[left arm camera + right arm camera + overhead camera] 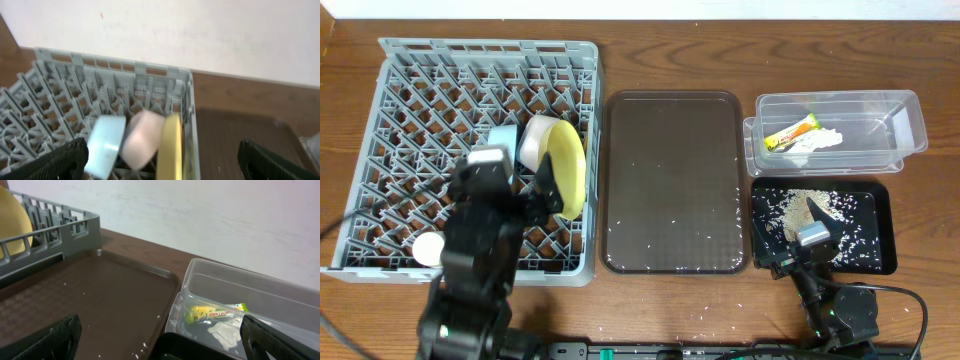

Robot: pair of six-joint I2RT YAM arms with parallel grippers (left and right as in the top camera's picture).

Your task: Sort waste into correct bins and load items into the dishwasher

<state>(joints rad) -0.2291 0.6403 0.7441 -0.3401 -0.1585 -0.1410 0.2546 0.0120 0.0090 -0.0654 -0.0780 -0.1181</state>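
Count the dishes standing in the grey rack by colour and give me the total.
light blue bowl: 1
white bowl: 1
yellow plate: 1
white cup: 1
Total: 4

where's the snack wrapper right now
In the overhead view the snack wrapper lies inside the clear tub at the table's far right, beside the white tissue and just above the black tray.
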